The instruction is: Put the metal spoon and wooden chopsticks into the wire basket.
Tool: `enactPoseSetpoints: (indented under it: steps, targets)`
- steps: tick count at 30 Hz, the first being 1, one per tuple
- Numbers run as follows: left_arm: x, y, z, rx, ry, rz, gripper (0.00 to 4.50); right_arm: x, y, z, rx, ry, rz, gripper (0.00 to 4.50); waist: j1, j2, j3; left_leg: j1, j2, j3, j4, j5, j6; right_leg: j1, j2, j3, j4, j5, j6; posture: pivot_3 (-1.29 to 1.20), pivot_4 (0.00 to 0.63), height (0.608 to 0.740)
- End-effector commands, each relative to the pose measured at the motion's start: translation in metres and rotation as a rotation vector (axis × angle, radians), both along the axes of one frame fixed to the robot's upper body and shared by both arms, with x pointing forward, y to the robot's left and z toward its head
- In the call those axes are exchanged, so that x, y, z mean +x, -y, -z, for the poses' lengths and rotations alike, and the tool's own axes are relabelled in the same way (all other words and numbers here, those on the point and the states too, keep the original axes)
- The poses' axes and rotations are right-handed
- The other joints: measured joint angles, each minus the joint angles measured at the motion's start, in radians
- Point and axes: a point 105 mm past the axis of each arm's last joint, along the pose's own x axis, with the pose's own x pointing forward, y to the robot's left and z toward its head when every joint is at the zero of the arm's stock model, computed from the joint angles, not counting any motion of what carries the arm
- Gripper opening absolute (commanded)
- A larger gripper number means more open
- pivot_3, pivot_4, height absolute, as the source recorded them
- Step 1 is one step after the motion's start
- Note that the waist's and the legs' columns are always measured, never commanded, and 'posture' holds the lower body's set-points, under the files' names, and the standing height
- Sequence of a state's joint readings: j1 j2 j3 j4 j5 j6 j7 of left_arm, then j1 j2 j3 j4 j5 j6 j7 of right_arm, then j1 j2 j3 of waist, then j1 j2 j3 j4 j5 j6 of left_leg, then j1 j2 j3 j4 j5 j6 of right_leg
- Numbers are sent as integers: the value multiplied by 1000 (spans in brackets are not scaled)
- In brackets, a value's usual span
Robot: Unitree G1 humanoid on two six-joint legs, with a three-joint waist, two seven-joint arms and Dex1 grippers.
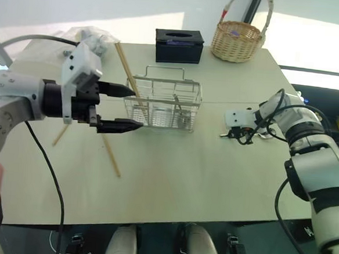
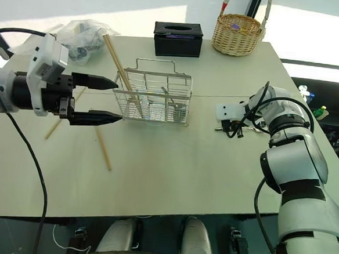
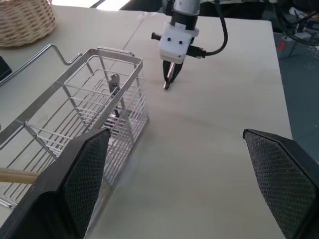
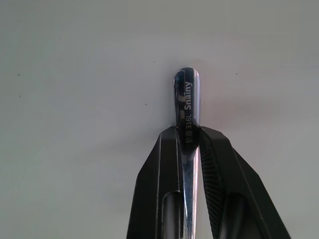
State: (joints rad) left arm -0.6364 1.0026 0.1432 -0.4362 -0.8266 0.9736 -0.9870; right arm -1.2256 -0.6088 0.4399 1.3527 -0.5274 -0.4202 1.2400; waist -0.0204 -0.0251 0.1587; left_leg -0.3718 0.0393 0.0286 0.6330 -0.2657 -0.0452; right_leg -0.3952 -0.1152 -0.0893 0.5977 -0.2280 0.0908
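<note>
- My right pincer (image 4: pixel 188 137) is clenched on the spoon (image 4: pixel 186 99), down at the counter (image 1: pixel 201 176), well to the right of the basket (image 1: pixel 162 106).
- The spoon's handle end sticks out past the fingertips, just over the counter.
- My left pincer (image 1: pixel 124 107) hangs released, fingers wide apart, just left of the basket.
- Two chopsticks lean in the basket's left end, their tops poking out.
- I see two more chopsticks (image 1: pixel 110 155) flat on the counter, left of the basket.
- A utensil stands inside the basket.
</note>
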Motion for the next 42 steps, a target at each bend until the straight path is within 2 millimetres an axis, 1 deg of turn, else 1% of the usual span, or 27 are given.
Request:
enactPoseSetpoints:
  steps: [1, 6, 8, 14, 18, 21, 22, 26, 30, 32, 33, 35, 36, 38, 42]
  targets:
    - [-2, -3, -12, -16, 53, -20, 4500, 2, 0, -8, 12, 14, 2, 446, 0, 0, 0, 0, 0, 0, 0, 0, 0, 0, 0, 0, 0, 0, 0, 0, 150, 712]
    - [1, -3, -10, -30, 58, -32, 4500, 1, 6, -9, -2, 12, 9, 446, 0, 0, 0, 0, 0, 0, 0, 0, -1, 0, 0, 0, 0, 0, 0, 0, 150, 712]
    - [2, -3, -10, -34, 60, -32, 4500, 0, 5, -12, 17, 8, 13, 29, 1, 0, 0, 0, 0, 0, 0, 0, -1, 0, 0, 0, 0, 0, 0, 0, 150, 712]
    - [7, -3, -11, -55, 68, -37, 4500, 9, 1, -23, 33, 108, -6, 12, 1, 0, 0, 0, 0, 0, 0, 1, -1, 0, 0, 0, 0, 0, 0, 0, 150, 712]
    - [11, -6, -12, -72, 88, -51, 4500, 3, -9, -46, 134, 130, -120, 12, 1, 2, 1, -1, 0, 0, 0, 1, -2, -1, 0, 0, 0, 0, 0, 0, 150, 712]
    - [15, -10, -14, -93, 112, -66, 4500, -3, -12, -66, 280, 157, -150, 12, 2, 2, 2, -1, 0, 0, -1, 2, -3, 0, 0, 0, 0, 0, 0, 0, 150, 712]
    - [17, -12, -17, -107, 125, -75, 4500, -5, -10, -77, 349, 195, -153, 12, 2, 2, 2, -1, 0, 0, -1, 2, -3, 0, 0, 0, 0, 0, 0, 0, 150, 712]
    - [23, -16, -24, -143, 160, -92, 4500, -4, 2, -111, 565, 342, -51, 12, 10, 2, 1, -1, 0, 0, 0, 2, -3, 1, 0, 0, 0, 0, 0, 0, 150, 712]
    - [32, -18, -29, -178, 185, -112, 4500, -3, 18, -143, 774, 530, 112, 12, 9, 2, 1, 0, 0, 0, 0, 1, -3, 1, 0, 0, -1, 0, 0, 0, 150, 712]
    - [36, -18, -30, -189, 189, -112, 4500, -5, 20, -158, 869, 602, 177, 12, 9, 2, 1, 0, 0, 0, 0, 1, -3, 1, 0, 0, 0, 0, 0, 0, 150, 712]
    - [37, -17, -30, -192, 192, -110, 4500, -7, 19, -167, 923, 637, 202, 12, 9, 2, 1, 0, 0, 0, 0, 1, -3, 0, 0, 0, 0, 0, 0, 0, 150, 712]
    - [41, -16, -30, -201, 196, -108, 4500, -14, 5, -192, 1077, 682, 238, 12, 6, 2, 1, -1, 0, 0, 0, 1, -3, 0, 0, 0, 0, 0, 0, 0, 150, 712]
    - [43, -15, -30, -204, 196, -108, 4500, -19, -6, -205, 1169, 695, 245, 12, 3, 2, 1, 0, 0, 0, 0, 1, -3, -1, 0, 0, 0, 0, 0, 0, 150, 712]
    - [46, -14, -28, -205, 196, -105, 4500, -26, -27, -225, 1325, 685, 277, 12, 2, 3, 1, 0, 0, 1, -1, 1, -2, -1, 0, 0, 1, 0, 0, 0, 150, 712]
    - [51, -12, -25, -194, 197, -97, 4500, -40, -68, -243, 1470, 630, 252, 12, 8, 2, 1, 0, 1, 0, -1, 0, 0, -2, 1, 0, 3, 0, 0, 0, 150, 712]
